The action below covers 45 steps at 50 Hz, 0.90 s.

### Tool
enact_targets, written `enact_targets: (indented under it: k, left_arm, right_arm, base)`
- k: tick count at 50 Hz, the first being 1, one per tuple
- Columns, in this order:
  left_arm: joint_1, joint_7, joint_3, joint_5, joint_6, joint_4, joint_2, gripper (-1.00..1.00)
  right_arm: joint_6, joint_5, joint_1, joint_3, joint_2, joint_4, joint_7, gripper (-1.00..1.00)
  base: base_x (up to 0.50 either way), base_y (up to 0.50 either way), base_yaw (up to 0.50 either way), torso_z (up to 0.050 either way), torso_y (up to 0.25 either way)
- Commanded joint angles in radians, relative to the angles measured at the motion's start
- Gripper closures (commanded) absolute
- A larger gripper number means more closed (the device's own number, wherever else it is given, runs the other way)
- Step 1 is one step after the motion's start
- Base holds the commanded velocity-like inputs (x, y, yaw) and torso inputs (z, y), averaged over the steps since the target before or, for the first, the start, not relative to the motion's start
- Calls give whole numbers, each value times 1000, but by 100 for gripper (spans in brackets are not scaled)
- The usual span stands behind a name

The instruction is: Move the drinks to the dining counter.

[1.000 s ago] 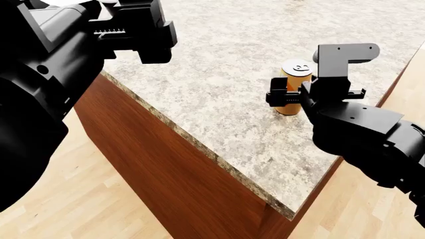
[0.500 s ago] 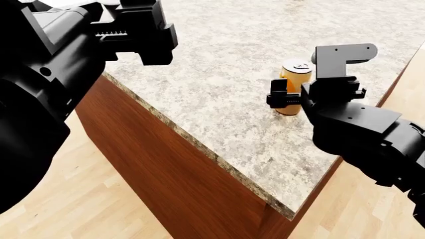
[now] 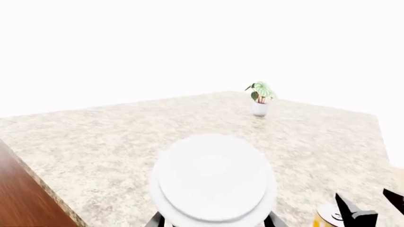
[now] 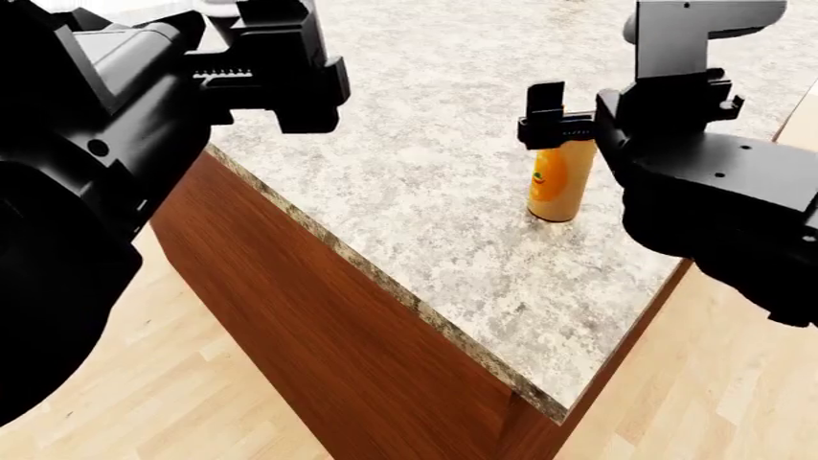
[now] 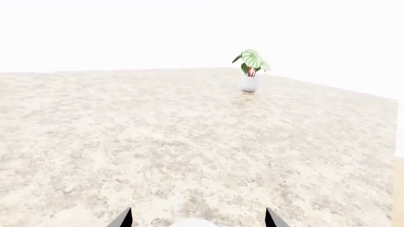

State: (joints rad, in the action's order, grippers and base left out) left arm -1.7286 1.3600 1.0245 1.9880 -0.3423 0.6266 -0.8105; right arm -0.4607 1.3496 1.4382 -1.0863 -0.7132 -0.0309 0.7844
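While both arms hung over the counter (image 4: 422,172), entries were made from largest item down.

Counter: speckled stone top, dark wood sides, one corner toward 5 o'clock in the head view. Rigid and level, a sound place to set drinks down.

Right gripper (image 5: 198,218): directly above the can, jaws spread wide, holding nothing. Its wrist camera showed both fingertips apart, with only a sliver of pale can top between them.

Left gripper (image 3: 215,222): at 10 o'clock in the head view, over the counter's near edge. Its fingers flanked the paper cup (image 3: 211,177) just under the white lid and seemed closed on it. The lid hid the actual contact, and the cup body was hidden in every view.

Paper cup, judged: light, with thin walls that dent under a hard squeeze. The lid could pop off and spill. Hold at mid-body with modest force, keep upright.

Can (image 4: 560,182): orange-yellow, upright on the counter at 2 o'clock, well in from the edges. Judged stiff but smooth-sided and slippery, and tall enough to tip if nudged high. Best grip is square across the middle of the body. It already sat at its destination.

Potted plant (image 3: 260,97): small, toward the far side, well apart from both drinks.
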Motion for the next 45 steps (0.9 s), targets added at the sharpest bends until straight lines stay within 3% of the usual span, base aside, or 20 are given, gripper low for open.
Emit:
enact_targets:
  k: [1, 18, 37, 45]
  left_arm:
    - [6, 8, 1, -5, 16, 8, 11, 100]
    - [81, -28, 48, -95, 32, -2, 91, 100]
    - [157, -269, 200, -332, 8, -384, 387, 100]
    - [211, -342, 239, -410, 42, -507, 469, 100]
  right_arm:
    - [-89, 30, 168, 44, -31, 121, 57, -100]
    - [-262, 181, 374, 101, -92, 279, 190, -100]
    - [-326, 241, 472, 130, -101, 319, 245, -100]
    - [-345, 253, 512, 143, -101, 323, 248, -100]
  base:
    - [0, 0, 0, 0, 0]
    - [0, 0, 0, 1, 1]
    - [0, 0, 0, 0, 0]
    - [0, 0, 0, 0, 1]
